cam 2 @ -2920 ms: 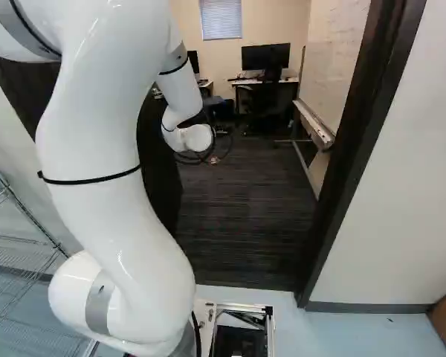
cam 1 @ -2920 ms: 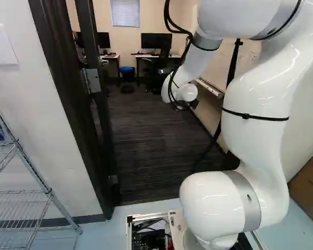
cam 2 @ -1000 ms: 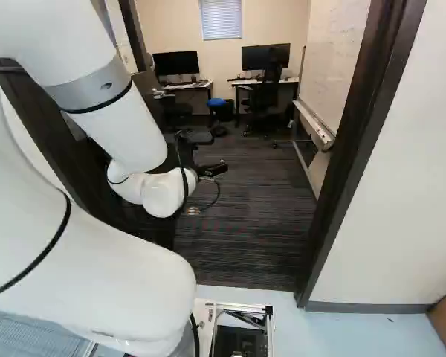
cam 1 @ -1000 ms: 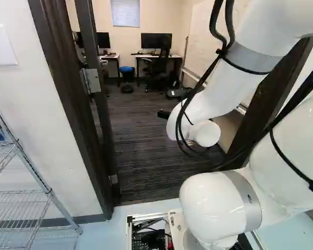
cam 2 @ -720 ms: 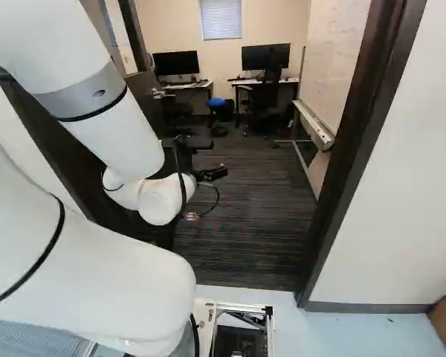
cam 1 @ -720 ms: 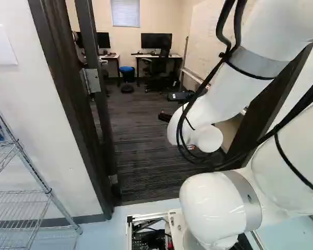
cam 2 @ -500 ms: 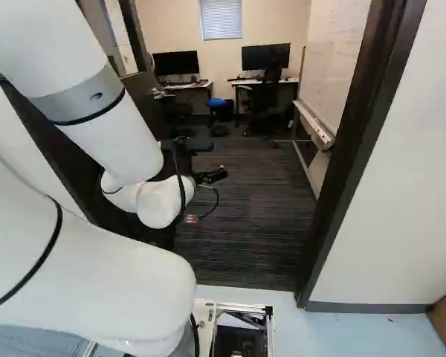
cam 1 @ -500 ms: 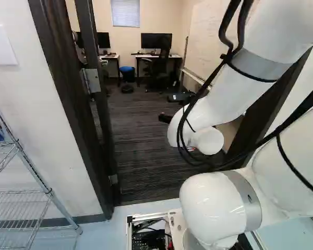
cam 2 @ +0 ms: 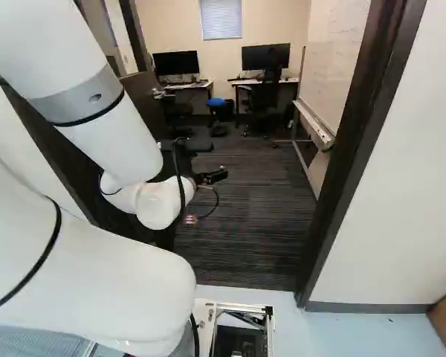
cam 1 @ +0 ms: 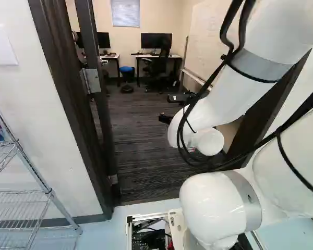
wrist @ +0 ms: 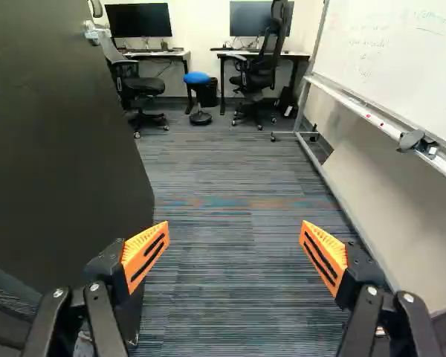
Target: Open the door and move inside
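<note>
My gripper (cam 2: 213, 175) is open, its orange pads (wrist: 146, 253) spread wide above the striped carpet (wrist: 230, 245). The dark door (wrist: 52, 141) stands swung into the room, beside one finger; as far as I can judge, they're close, but I can't tell whether they touch. Its handle (wrist: 97, 31) is up near its far edge. Beyond the other finger runs the whiteboard (wrist: 401, 67). Well ahead I see two desks with monitors, the blue stool (wrist: 197, 77) between them. My base frame (cam 1: 146, 215) is on the pale floor (cam 2: 372, 335), just short of the doorway's carpet.
</note>
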